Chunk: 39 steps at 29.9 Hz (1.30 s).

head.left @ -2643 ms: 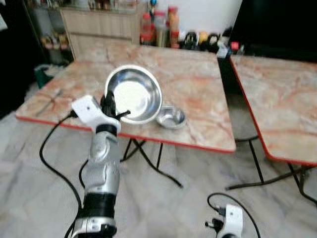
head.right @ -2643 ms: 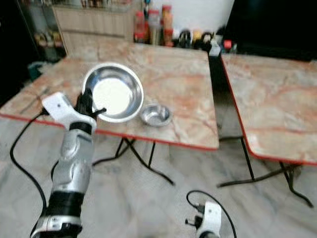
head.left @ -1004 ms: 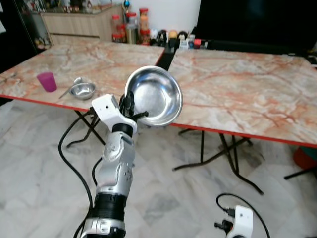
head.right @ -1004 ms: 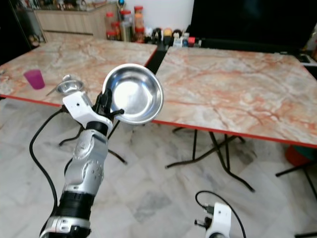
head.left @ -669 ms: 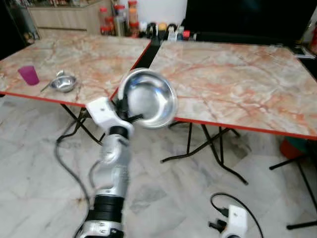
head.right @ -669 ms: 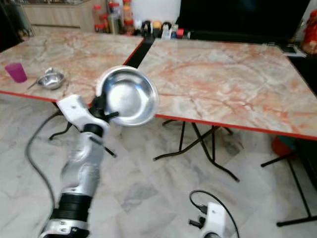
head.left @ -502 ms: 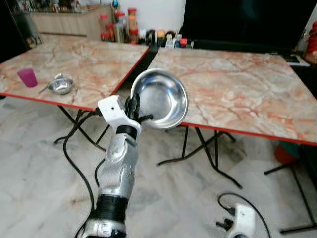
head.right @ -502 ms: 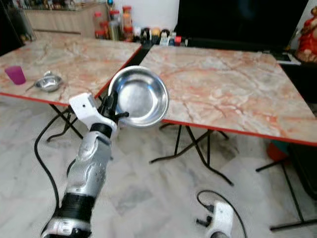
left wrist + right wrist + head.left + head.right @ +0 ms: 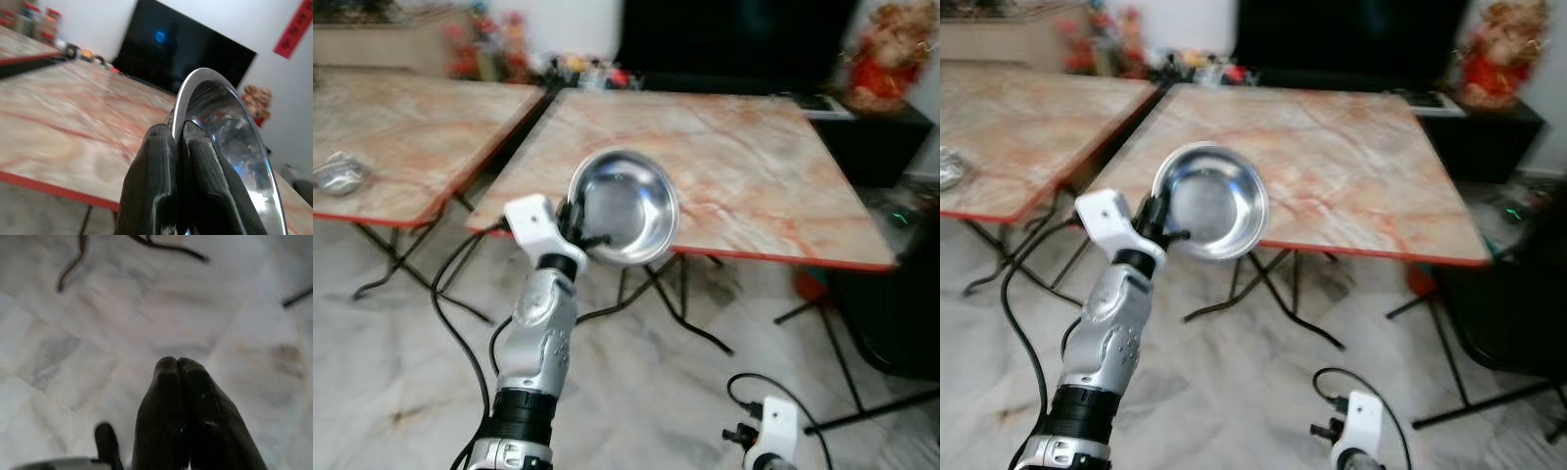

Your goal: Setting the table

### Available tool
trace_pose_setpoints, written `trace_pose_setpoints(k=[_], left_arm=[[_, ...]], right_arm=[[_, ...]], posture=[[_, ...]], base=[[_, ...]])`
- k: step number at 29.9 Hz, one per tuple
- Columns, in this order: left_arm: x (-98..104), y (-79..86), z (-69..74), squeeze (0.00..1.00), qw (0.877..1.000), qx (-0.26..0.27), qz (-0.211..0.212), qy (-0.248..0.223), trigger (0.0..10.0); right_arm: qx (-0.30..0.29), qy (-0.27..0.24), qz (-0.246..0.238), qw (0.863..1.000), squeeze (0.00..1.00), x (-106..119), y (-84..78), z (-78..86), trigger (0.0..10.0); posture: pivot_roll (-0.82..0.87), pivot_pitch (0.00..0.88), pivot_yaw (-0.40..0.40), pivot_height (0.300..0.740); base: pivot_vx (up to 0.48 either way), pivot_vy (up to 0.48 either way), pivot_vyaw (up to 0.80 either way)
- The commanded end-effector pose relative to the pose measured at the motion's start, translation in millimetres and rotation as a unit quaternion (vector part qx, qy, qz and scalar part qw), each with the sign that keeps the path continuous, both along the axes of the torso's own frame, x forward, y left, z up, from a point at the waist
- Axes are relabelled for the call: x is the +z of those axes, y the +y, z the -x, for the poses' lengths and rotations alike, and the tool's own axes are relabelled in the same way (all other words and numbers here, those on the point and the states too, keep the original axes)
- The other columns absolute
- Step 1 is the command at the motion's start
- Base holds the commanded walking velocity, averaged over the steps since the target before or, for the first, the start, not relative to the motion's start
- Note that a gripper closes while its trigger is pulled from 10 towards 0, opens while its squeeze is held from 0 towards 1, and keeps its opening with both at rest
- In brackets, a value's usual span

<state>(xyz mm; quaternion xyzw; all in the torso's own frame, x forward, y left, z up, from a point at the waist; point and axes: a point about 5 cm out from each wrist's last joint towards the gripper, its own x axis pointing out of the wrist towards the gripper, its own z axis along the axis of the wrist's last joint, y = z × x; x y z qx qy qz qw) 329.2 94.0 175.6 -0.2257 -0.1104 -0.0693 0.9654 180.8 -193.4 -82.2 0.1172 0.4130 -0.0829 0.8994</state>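
Note:
My left gripper (image 9: 576,217) is raised in front of me and shut on the rim of a large steel bowl (image 9: 625,207), held tilted with its inside facing me. In the left wrist view both black fingers (image 9: 161,171) pinch the bowl's rim (image 9: 220,112). The bowl hangs before the near edge of a marble table with a red rim (image 9: 724,166). A small steel bowl (image 9: 335,172) sits on the second marble table (image 9: 401,117) to the left. My right gripper (image 9: 178,363) hangs low over the floor with its fingers pressed together and nothing between them.
Folding black legs (image 9: 656,294) stand under the near table. A black TV (image 9: 734,39) and bottles (image 9: 489,49) line the far wall. A dark cabinet (image 9: 891,294) stands at the right. A red figurine (image 9: 881,69) sits on a stand. The floor is pale marble tile (image 9: 391,372).
The camera has swung right: the left table and small bowl slid toward the left edge, and the right table is now centred. My left gripper keeps holding the bowl.

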Motion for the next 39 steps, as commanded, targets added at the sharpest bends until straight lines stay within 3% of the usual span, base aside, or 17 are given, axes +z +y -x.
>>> trace_pose_setpoints(k=[1, 11, 39], left_arm=[[6.6, -3.6, 1.2, 0.00, 1.000, -0.010, -0.011, -0.014, 10.0], [6.9, -2.3, 0.8, 0.00, 1.000, -0.013, -0.002, -0.015, 10.0], [7.0, -4.4, 0.8, 0.00, 1.000, -0.024, -0.005, -0.017, 10.0]], right_arm=[[-0.005, -0.004, 0.003, 1.000, 0.00, 1.5, -2.4, -2.4, 10.0], [-0.004, -0.007, 0.006, 1.000, 0.00, 2.4, -4.0, -3.6, 10.0], [-0.002, -0.014, 0.001, 1.000, 0.00, 3.6, -0.8, -6.5, 10.0]], posture=[[-0.01, 0.000, -0.032, 0.740], [-0.01, 0.000, -0.034, 0.740], [-0.01, 0.000, -0.032, 0.740]], base=[[0.000, 0.000, 0.00], [0.143, 0.000, 0.00], [0.370, 0.000, -0.10]])
